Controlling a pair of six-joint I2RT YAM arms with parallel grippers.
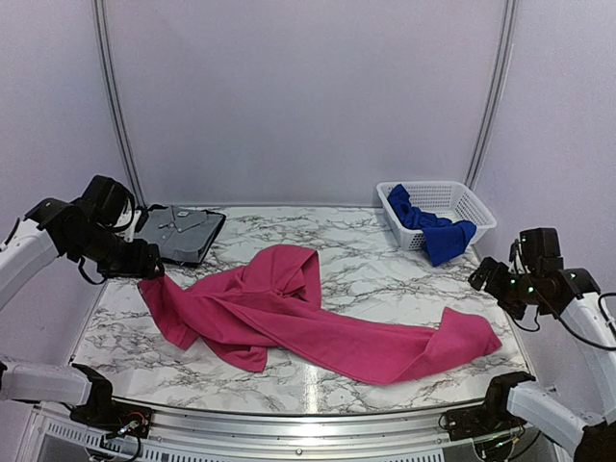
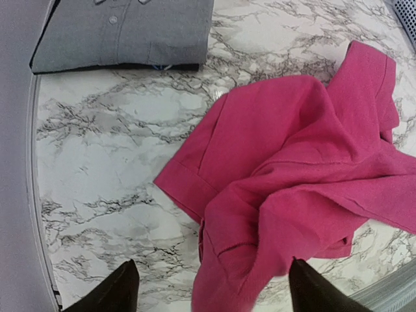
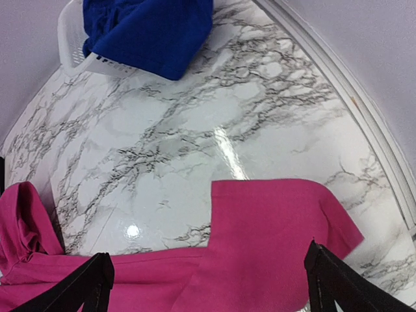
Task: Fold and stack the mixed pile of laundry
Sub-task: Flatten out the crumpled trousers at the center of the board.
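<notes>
The large magenta-pink garment (image 1: 289,318) lies crumpled across the marble table, from the left side to the front right. My left gripper (image 1: 150,262) hovers over its left end, jaws wide open. In the left wrist view a fold of the pink cloth (image 2: 292,162) rises between the fingers (image 2: 123,289) of the left gripper (image 2: 211,294), and nothing pinches it. My right gripper (image 1: 483,279) stands open above the garment's right sleeve end (image 3: 273,240), fingertips (image 3: 325,279) apart on either side of the right gripper's (image 3: 208,286) gap. The royal blue garment (image 1: 438,234) hangs over the basket's front edge.
A white mesh basket (image 1: 452,197) sits at the back right and holds the blue cloth (image 3: 149,32). A folded grey button shirt (image 1: 178,229) lies flat at the back left, also seen near the left wrist (image 2: 130,32). The table's rounded metal rim (image 3: 364,123) runs along the front.
</notes>
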